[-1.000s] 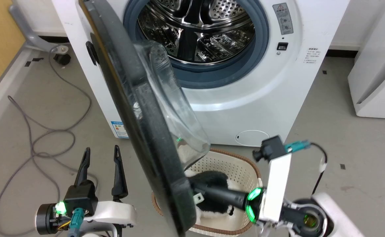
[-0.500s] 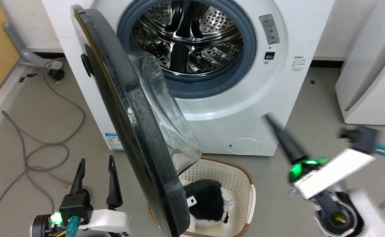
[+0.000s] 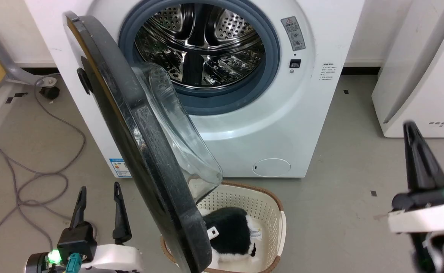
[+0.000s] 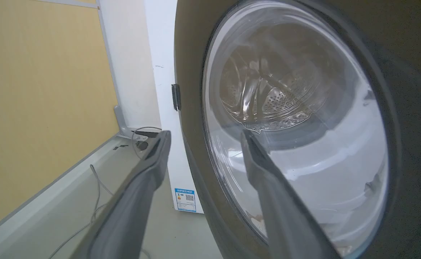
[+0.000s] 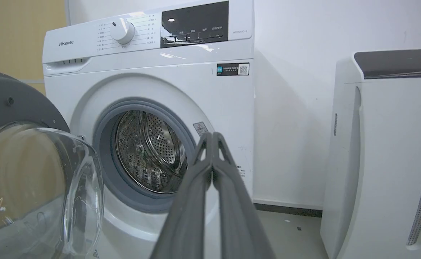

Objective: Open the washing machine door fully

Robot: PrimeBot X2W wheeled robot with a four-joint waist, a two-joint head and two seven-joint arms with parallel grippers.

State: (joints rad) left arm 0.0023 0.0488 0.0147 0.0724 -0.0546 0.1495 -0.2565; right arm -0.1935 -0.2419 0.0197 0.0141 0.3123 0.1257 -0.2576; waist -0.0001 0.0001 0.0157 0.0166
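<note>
Viewing the scene from the head camera, I find the washing machine (image 3: pixel 244 125) standing on the floor against the back wall, its steel drum (image 3: pixel 199 49) exposed. The washing machine door (image 3: pixel 142 159) is hinged at the left edge of the machine's front and stands swung out, roughly square to that front, with the glass bowl facing the opening. Its lower rim hangs over the left edge of a cream basket (image 3: pixel 271 197) on the floor just before the machine. A black-and-white soft toy (image 3: pixel 229 231) lies in the basket.

The left gripper (image 3: pixel 99 187) is low on the floor side of the door's outer face, near it but apart; its jaws stand moderately wide and hold nothing. The right gripper (image 3: pixel 410 127) is well to the right of the machine, near a white appliance (image 3: pixel 415 76); its jaws are pressed together at the tips, empty.

A grey cable (image 3: pixel 36 178) trails over the floor to the left of the machine.
</note>
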